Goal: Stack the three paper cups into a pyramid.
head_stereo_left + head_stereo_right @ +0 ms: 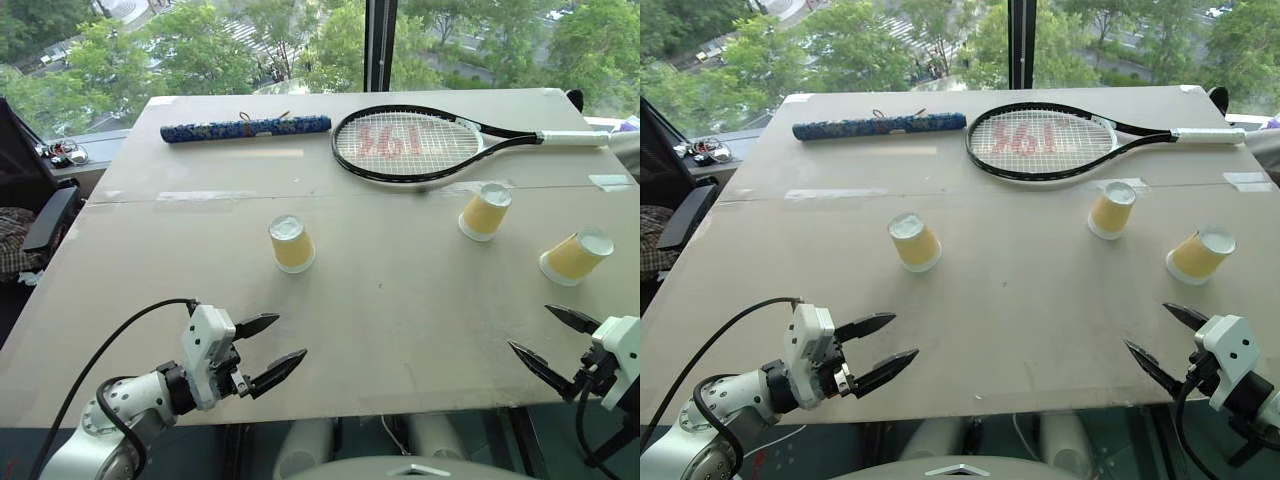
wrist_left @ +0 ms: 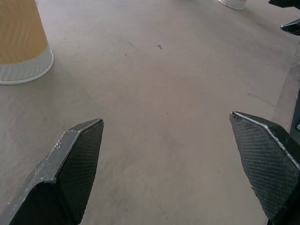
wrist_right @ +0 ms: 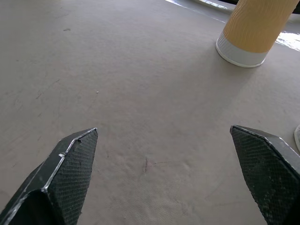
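Note:
Three paper cups stand upside down and apart on the pale table (image 1: pixel 400 320): one left of centre (image 1: pixel 291 243), one right of centre (image 1: pixel 485 211), one near the right edge (image 1: pixel 576 256). Each has yellow-orange sides and a white base on top. My left gripper (image 1: pixel 290 338) hovers open over the front edge, a little nearer than the left cup (image 2: pixel 21 42), with nothing between its fingers. At the front right my right gripper (image 1: pixel 530 327) is open and empty, nearer than the right cup. The right wrist view shows a cup (image 3: pixel 253 28) ahead of the open fingers.
A black tennis racket (image 1: pixel 410 143) with a white grip lies at the back of the table, and a blue patterned roll (image 1: pixel 245 127) lies at the back left. A dark chair (image 1: pixel 40 215) stands off the left edge. Windows lie beyond the far edge.

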Robot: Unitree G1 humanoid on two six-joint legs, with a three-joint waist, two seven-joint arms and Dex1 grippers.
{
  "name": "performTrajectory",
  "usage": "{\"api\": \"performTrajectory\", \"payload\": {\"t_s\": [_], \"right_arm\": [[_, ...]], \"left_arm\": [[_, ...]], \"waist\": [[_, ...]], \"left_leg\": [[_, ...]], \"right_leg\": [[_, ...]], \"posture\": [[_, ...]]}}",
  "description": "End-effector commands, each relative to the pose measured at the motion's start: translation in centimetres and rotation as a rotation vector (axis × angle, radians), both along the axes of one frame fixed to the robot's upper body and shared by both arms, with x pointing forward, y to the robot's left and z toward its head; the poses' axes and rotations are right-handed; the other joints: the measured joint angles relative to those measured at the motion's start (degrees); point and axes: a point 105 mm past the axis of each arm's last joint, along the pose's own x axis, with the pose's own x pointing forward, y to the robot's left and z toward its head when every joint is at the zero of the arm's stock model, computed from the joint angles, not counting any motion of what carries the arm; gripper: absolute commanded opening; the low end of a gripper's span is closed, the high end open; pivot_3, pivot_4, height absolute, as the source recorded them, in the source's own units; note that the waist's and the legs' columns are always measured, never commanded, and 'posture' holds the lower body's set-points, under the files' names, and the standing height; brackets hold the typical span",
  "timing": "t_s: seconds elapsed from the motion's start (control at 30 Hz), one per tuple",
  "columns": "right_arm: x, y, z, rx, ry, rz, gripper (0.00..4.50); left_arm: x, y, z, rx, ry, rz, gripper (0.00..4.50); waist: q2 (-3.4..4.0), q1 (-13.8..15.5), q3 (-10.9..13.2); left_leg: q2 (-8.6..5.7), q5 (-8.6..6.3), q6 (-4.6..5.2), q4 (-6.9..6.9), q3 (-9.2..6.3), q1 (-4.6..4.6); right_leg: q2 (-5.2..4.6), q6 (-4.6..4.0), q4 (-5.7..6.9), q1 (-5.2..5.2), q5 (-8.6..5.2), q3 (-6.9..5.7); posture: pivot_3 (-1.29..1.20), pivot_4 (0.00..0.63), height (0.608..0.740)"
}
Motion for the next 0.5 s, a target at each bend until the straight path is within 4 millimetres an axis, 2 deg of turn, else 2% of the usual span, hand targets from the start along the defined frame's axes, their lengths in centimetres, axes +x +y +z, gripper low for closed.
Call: {"api": "performTrajectory", "payload": {"t_s": [0.03,0.13,0.23,0.37,0.5], "right_arm": [[1.2,0.9,1.4,0.007,-0.078,-0.005,4.50],[3.6,3.2,3.3,0.031,-0.200,-0.042,4.50],[5.1,3.2,4.5,0.028,-0.266,-0.126,4.50],[7.1,0.5,6.6,-0.005,-0.373,-0.351,4.50],[7.2,-2.1,7.5,-0.042,-0.438,-0.532,4.50]], "left_arm": [[0.6,0.2,0.9,-0.010,-0.060,-0.003,4.42],[1.8,-0.1,2.0,-0.064,-0.108,0.016,4.42],[2.1,-0.8,3.2,-0.084,-0.153,-0.015,4.42],[1.1,-3.1,5.5,-0.072,-0.231,-0.196,4.42],[0.1,-4.4,6.3,-0.059,-0.248,-0.317,4.42]], "waist": [[0.00,0.1,0.0],[0.01,-0.1,0.0],[0.07,-0.1,0.0],[-0.01,0.1,0.0],[0.04,0.3,0.0]], "left_leg": [[0.00,0.00,0.00,-0.03,0.00,0.00],[0.01,0.01,-0.02,-0.14,0.02,0.07],[0.01,0.02,-0.04,-0.15,0.02,0.10],[-0.04,0.16,-0.30,-0.20,-0.01,0.02],[-0.09,0.16,-0.31,-0.42,-0.01,-0.01]], "right_leg": [[0.00,0.00,-0.03,0.00,0.00,0.00],[0.02,-0.01,-0.04,-0.01,0.00,0.03],[0.02,-0.01,0.01,-0.01,0.01,0.03],[-0.01,0.00,-0.05,-0.09,0.01,-0.01],[-0.04,0.01,-0.19,-0.17,0.00,-0.01]], "posture": [[0.00,0.150,0.740],[0.00,0.150,0.740],[0.00,0.150,0.740],[0.00,0.150,0.740],[0.00,0.150,0.740]]}}
